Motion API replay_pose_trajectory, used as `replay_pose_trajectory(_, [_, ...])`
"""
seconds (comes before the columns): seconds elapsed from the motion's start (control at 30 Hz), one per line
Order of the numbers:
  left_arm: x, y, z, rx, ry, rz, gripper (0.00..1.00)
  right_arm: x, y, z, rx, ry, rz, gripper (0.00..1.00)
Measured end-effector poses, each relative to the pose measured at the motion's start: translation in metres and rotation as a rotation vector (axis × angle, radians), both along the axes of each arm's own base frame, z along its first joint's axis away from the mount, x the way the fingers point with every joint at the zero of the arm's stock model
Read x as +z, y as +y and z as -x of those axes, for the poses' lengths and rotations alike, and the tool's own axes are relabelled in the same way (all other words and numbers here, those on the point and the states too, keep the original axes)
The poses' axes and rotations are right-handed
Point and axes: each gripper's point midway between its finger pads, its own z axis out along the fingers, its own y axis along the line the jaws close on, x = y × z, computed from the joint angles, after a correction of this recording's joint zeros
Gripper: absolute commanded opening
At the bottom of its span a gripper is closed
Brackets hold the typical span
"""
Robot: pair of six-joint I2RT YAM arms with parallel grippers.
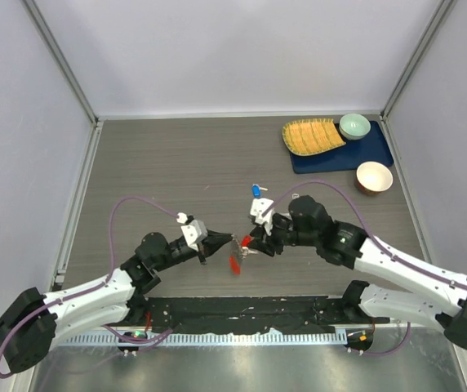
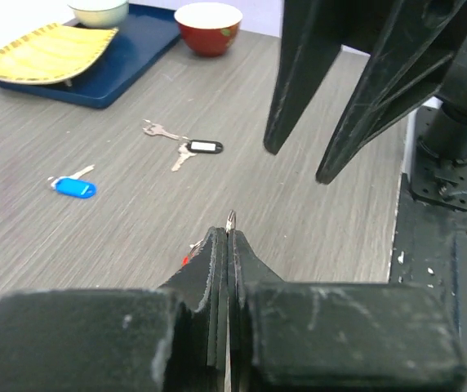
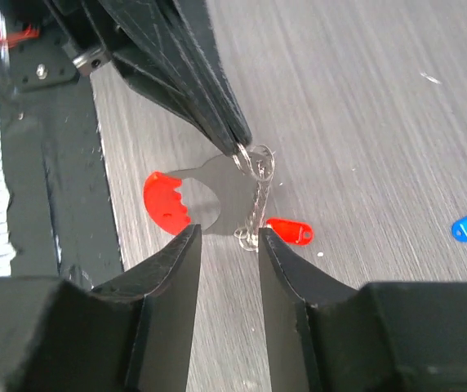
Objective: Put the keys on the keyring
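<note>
My left gripper [image 1: 227, 242] is shut on the keyring's wire loop [image 3: 254, 159], whose tip pokes out between its fingertips [image 2: 232, 219]. The chain hangs from the loop in the air, and the red fob [image 3: 166, 200] hangs beside it [image 1: 234, 263]. My right gripper [image 3: 227, 233] is open and empty, its jaws either side of the chain's lower end. The red-headed key [image 3: 291, 230] lies just past its right finger. The blue-headed key [image 2: 74, 187] lies further off [image 1: 255, 190]. The black-headed key [image 2: 203, 147] and the silver key [image 2: 158, 129] lie together.
A blue tray [image 1: 376, 151] at the back right holds a yellow plate [image 1: 311, 135] and a green bowl [image 1: 354, 126]. A red-brown bowl [image 1: 374, 177] stands beside it. A black mat [image 1: 250, 310] runs along the near edge between the arm bases.
</note>
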Motion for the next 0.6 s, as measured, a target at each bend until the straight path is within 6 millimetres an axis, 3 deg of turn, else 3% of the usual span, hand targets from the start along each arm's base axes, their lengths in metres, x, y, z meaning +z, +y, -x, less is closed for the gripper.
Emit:
replay_pose_trajectory(0.17, [0.006,0.01,-0.009,0.084,-0.014,0.087,0.0,0.001,-0.003,-0.01,-0.115,-0.008,-0.211,0.4])
replay_pose_trajectory(0.4, [0.032,0.012,-0.012,0.107,-0.054,0.192,0.0,-0.011,0.015,-0.023,-0.164,0.068,-0.356,0.39])
replay_pose_trajectory(0.6, [0.044,0.013,-0.011,0.111,-0.062,0.242,0.0,0.007,0.02,-0.031,-0.177,0.064,-0.486,0.37])
